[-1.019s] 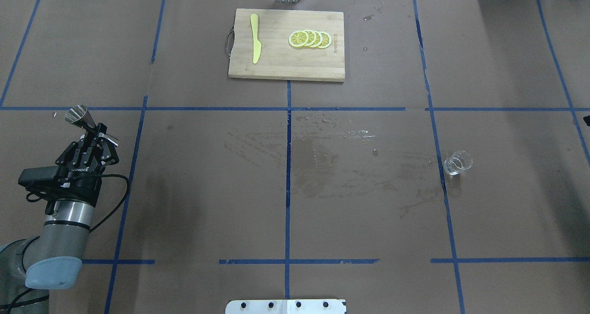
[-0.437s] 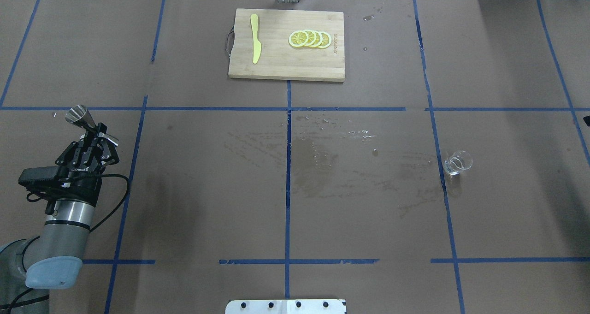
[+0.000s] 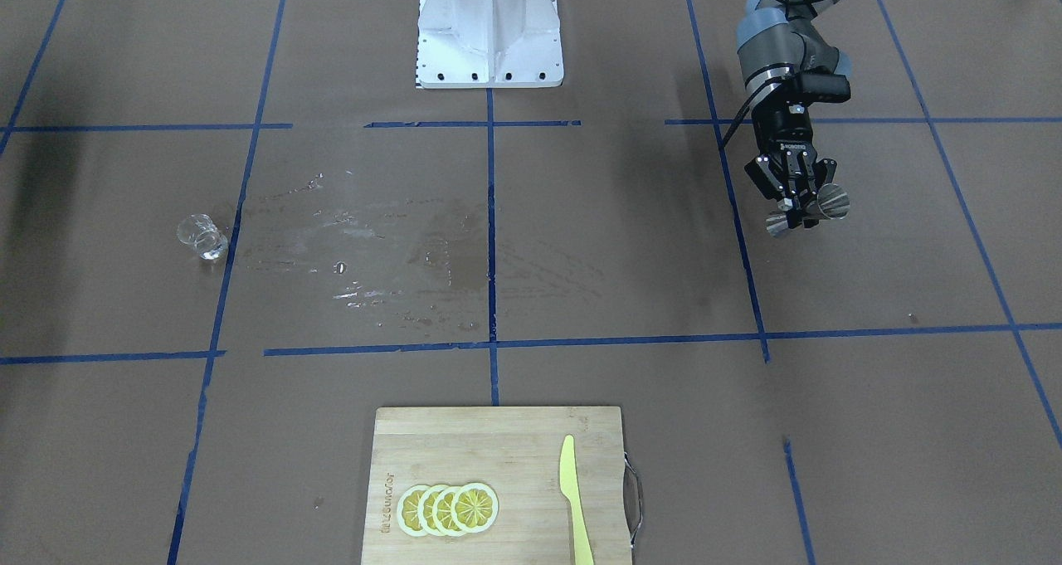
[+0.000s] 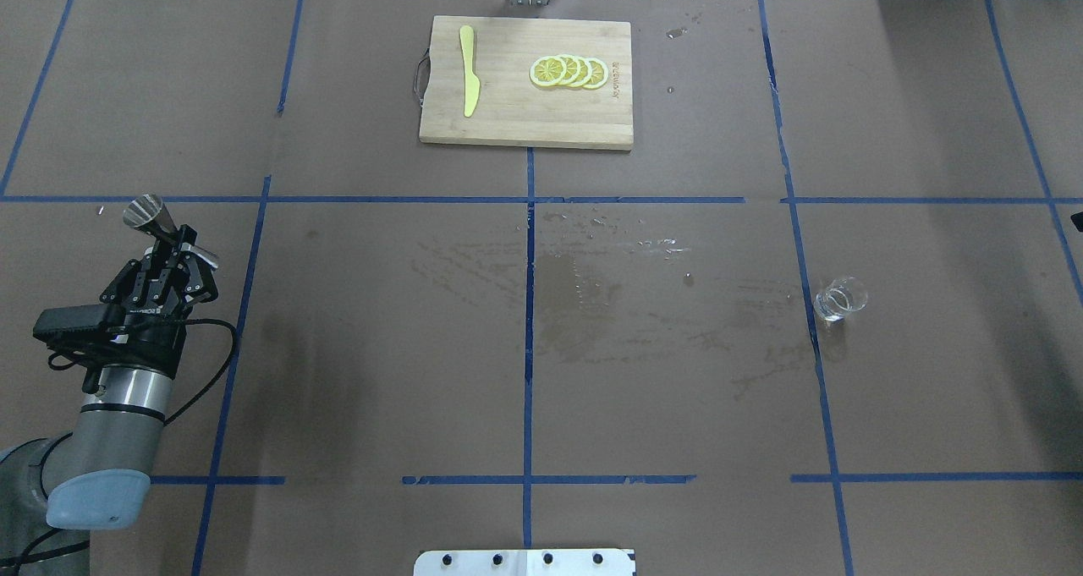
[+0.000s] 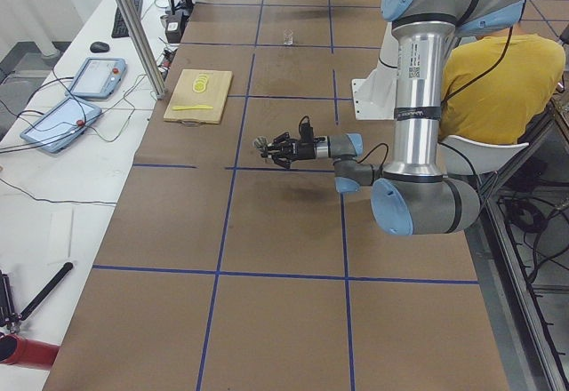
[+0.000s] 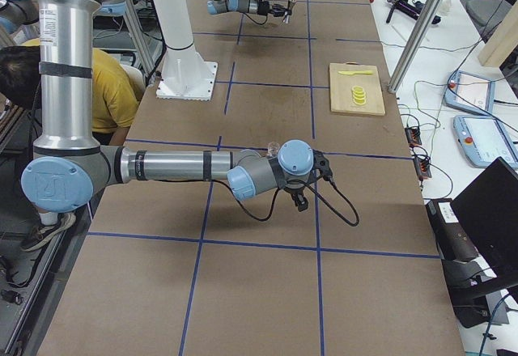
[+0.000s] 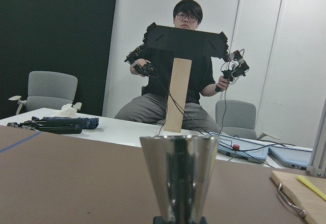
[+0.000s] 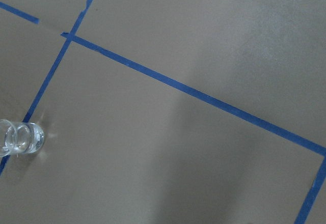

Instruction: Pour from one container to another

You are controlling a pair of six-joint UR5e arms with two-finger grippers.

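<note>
My left gripper point(image 4: 175, 242) is shut on the waist of a steel double-cone jigger point(image 4: 149, 214) and holds it tilted a little above the table at the left. The front view shows the same gripper point(image 3: 801, 213) and jigger point(image 3: 820, 207). In the left wrist view the jigger point(image 7: 178, 173) stands between the fingers. A small clear glass point(image 4: 839, 298) stands upright at the table's right, far from the jigger, and also appears in the right wrist view point(image 8: 20, 137). The right arm's end point(image 6: 298, 180) shows in the right and left side views, and its gripper is open.
A wooden cutting board point(image 4: 525, 128) lies at the far middle, holding lemon slices point(image 4: 568, 71) and a yellow knife point(image 4: 468, 70). Wet streaks point(image 4: 592, 255) mark the brown paper between jigger and glass. The robot's base plate point(image 4: 525, 562) sits at the near edge.
The left gripper and jigger have shifted only very slightly. Nothing else has moved.
</note>
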